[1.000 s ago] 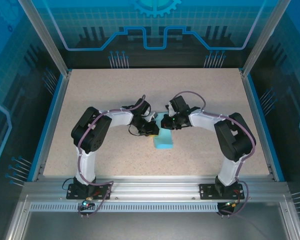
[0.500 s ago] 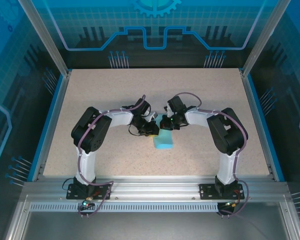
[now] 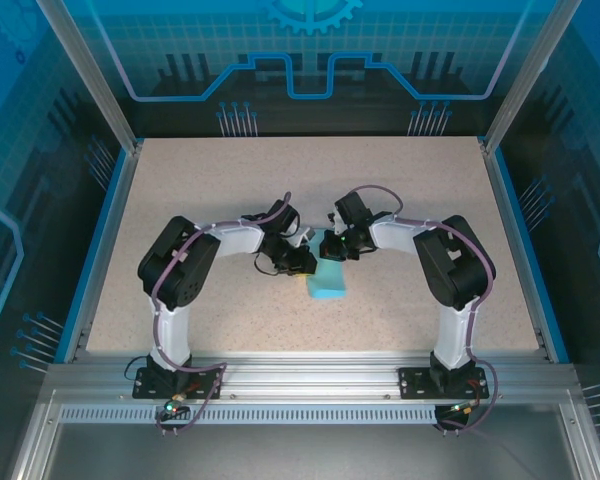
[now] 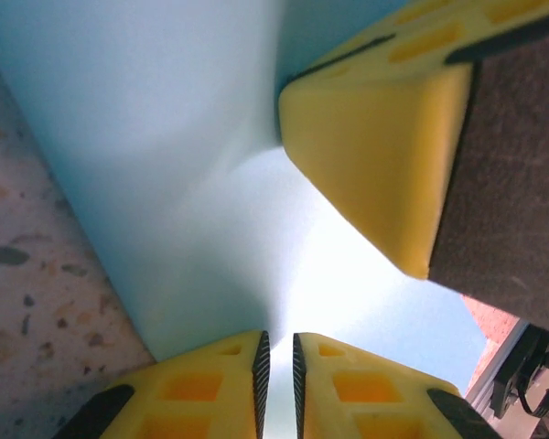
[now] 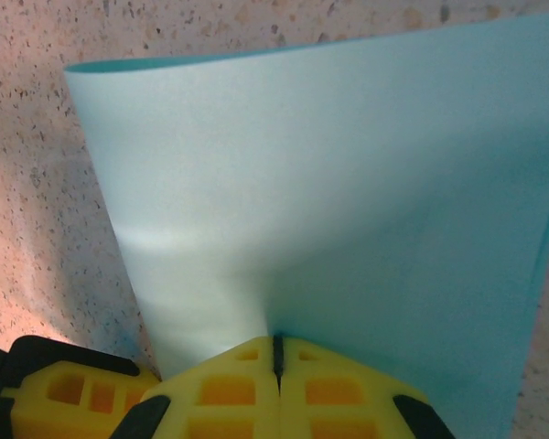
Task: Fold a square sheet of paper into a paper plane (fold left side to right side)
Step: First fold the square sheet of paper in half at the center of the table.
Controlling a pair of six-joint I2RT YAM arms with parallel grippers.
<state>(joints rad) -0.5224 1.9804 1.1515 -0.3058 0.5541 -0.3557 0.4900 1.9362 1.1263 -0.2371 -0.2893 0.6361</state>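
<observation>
One square sheet of paper [image 3: 329, 284], two claws (left claw [image 4: 276, 352], right claw [image 5: 276, 349]), one table [image 3: 410, 190].

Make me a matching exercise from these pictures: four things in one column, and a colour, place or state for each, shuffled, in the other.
Column one:
1. square sheet of paper
2. table
3. right pincer
4. arm bases

Column two:
A. speckled beige
B. on the silver rail at the near edge
C. light blue
D. shut on the paper

Pairs: 1-C, 2-A, 3-D, 4-B.
</observation>
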